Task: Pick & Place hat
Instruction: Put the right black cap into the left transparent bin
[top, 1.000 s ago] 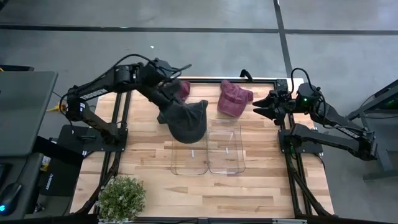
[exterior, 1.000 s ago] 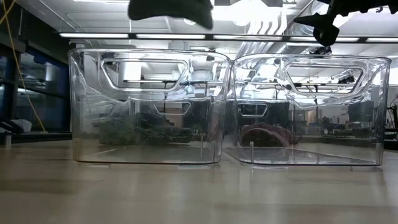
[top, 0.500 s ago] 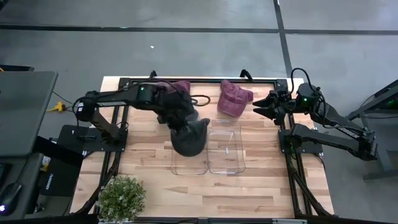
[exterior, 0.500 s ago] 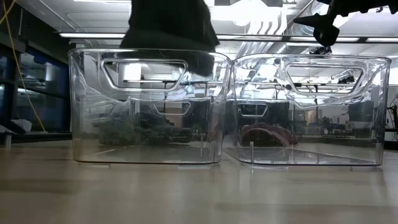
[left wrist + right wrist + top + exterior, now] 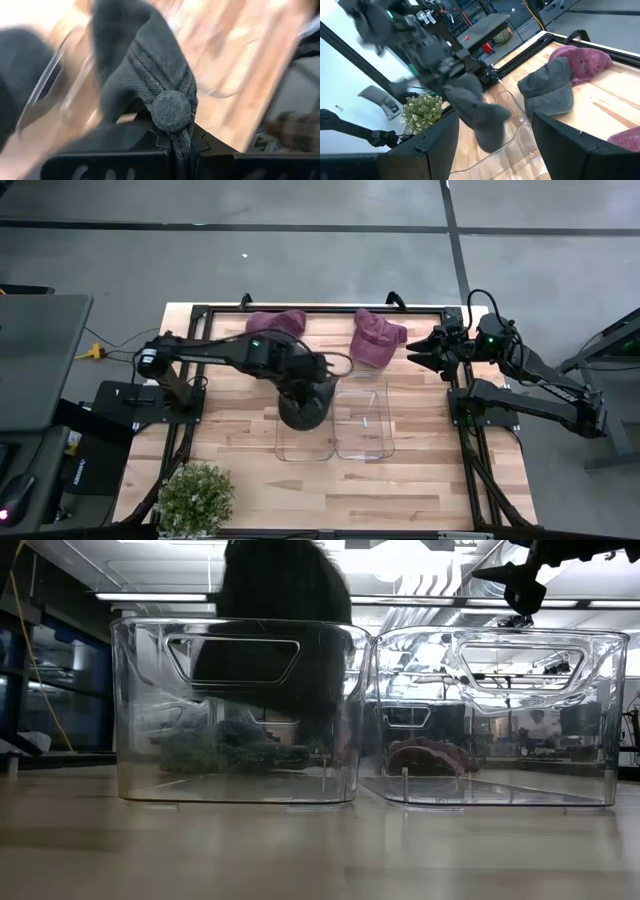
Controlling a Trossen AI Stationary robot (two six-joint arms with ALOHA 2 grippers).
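Note:
A dark grey hat (image 5: 305,408) hangs from my left gripper (image 5: 303,375) in the mouth of the left clear bin (image 5: 282,448). In the low view the hat (image 5: 280,630) is partly below the bin's rim (image 5: 150,625). The left gripper is shut on it. My right gripper (image 5: 413,352) waits open above the table's far right, next to a maroon hat (image 5: 375,338). A second maroon hat (image 5: 272,323) lies at the far edge. The right wrist view shows another grey cap (image 5: 547,92) lying beside it. My left gripper (image 5: 175,150) pinches the grey hat's crown between its two fingers, just beside the top button (image 5: 171,111). The cloth there is gathered into folds. It comes from above, pointing down. The hat hangs below the fingers, its lower part (image 5: 300,690) inside the left bin.
A second clear bin (image 5: 364,422) stands against the left one's right side; a maroon hat shows through it in the low view (image 5: 430,755). A potted plant (image 5: 195,495) sits at the near left corner. A black frame (image 5: 470,440) edges the table.
My left gripper has moved toward the near edge and to the right, then down over the left bin. The grey hat has come down with it, from above the bin to partly inside it.

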